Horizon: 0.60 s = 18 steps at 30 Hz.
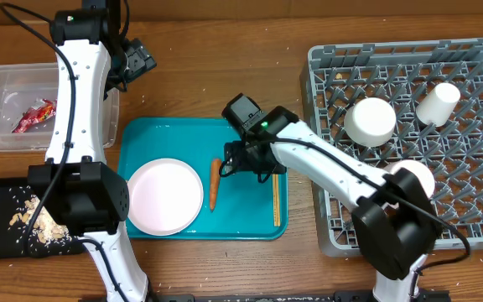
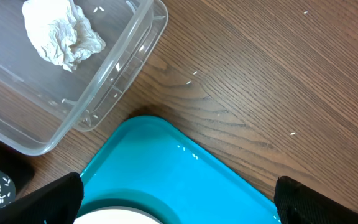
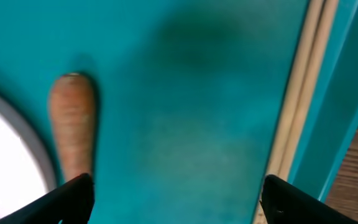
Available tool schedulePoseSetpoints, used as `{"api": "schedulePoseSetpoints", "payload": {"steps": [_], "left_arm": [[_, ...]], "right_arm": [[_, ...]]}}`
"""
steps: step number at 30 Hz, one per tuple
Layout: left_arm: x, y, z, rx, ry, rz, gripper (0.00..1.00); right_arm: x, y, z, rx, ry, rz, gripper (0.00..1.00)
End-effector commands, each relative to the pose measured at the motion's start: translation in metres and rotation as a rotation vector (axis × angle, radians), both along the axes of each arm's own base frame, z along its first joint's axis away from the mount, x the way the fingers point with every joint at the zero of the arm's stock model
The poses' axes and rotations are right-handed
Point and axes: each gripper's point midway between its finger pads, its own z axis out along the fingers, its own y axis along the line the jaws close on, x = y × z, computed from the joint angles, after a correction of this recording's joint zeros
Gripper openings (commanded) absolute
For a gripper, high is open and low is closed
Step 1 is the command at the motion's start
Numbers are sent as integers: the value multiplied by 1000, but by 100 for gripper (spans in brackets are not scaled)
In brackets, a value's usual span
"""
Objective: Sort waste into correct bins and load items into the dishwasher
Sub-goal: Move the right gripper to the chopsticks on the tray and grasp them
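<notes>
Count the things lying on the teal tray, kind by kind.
White plate: 1
Carrot: 1
Wooden chopsticks: 2
Total: 4

This looks like a robot lab made to look like a kitchen. A left robot arm (image 1: pixel 80 92) and a right robot arm (image 1: pixel 325 164) reach over a wooden desk (image 1: pixel 225 75). A grey dishwasher rack (image 1: pixel 468 159) sits at 3 o'clock. A teal tray (image 1: pixel 250 138) is in the middle, and a clear plastic bin (image 1: pixel 7 84) is at 10 o'clock.
</notes>
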Motion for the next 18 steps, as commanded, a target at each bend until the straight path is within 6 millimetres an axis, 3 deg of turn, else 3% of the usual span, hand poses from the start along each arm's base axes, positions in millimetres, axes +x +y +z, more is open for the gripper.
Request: {"api": "schedulePoseSetpoints", "payload": {"steps": [1, 12, 18], "left_arm": [[-3, -3, 16, -3, -37, 3, 100], [-3, -3, 16, -3, -37, 3, 100], [-3, -3, 16, -3, -37, 3, 100]], "right_arm": [[10, -15, -6, -85, -44, -24, 88], [8, -19, -40, -135, 2, -14, 87], [8, -19, -42, -139, 3, -13, 86]]}}
